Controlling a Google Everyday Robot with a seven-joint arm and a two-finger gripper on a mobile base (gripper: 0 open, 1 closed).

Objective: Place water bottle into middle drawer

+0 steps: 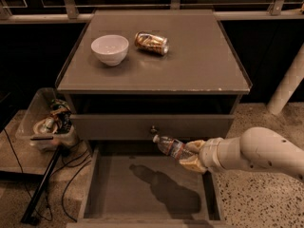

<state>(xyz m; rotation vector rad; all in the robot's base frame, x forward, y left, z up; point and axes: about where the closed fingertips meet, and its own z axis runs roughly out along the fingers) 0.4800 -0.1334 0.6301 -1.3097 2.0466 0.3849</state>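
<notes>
My gripper (191, 156) is shut on the water bottle (170, 147), a small clear bottle with a white cap and a coloured label band. It holds the bottle nearly level, cap pointing left, above the open middle drawer (123, 189). The drawer is pulled far out and its flat grey-brown floor is bare, with the bottle's and arm's shadow on it. My white arm (256, 153) comes in from the right.
A white bowl (109, 49) and a gold-brown can (151, 42) lying on its side sit on the cabinet top (190, 65). The upper drawer front with a round knob (153, 129) is just behind the bottle. A clear bin of clutter (47, 122) stands at the left.
</notes>
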